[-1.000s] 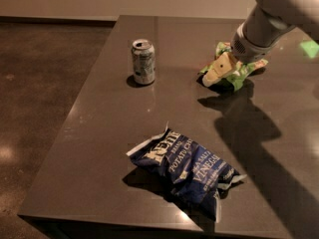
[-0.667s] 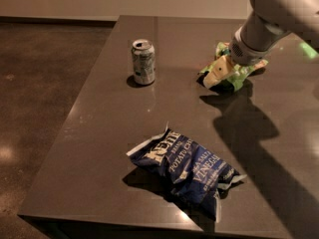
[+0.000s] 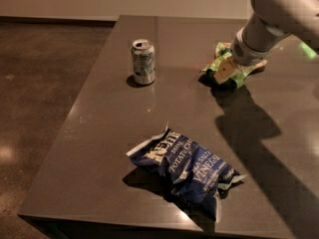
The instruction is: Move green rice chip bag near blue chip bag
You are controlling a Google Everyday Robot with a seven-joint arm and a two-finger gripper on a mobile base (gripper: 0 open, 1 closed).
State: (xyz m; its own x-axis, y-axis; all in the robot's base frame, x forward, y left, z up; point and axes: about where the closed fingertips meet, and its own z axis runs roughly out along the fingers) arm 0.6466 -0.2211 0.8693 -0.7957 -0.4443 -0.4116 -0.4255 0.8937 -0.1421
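The green rice chip bag [image 3: 240, 76] is lying crumpled on the far right part of the counter [image 3: 99, 133], and it is sitting right at the gripper [image 3: 224, 71]. The jaws are closing around it. One tan jaw is showing across the bag's near-left face, while light-green foil is bulging out on both sides of the jaws, a flap sticking up behind them and a darker fold hanging below. The bag's underside is meeting its own shadow on the counter.

The white arm [image 3: 279, 14] is reaching down to the jaws from the upper right corner and is casting a broad shadow that is running from the jaws toward the near right.

Left of the jaws, well apart from them, a green-and-silver can [image 3: 143, 61] is standing upright. Nearer the front edge, down and to the left of the jaws and well apart from them, the blue chip bag [image 3: 187, 171] is lying wrinkled with its white lettering facing up. Beyond the jaws to the right, a small green glow [image 3: 306, 50] is showing on the counter.
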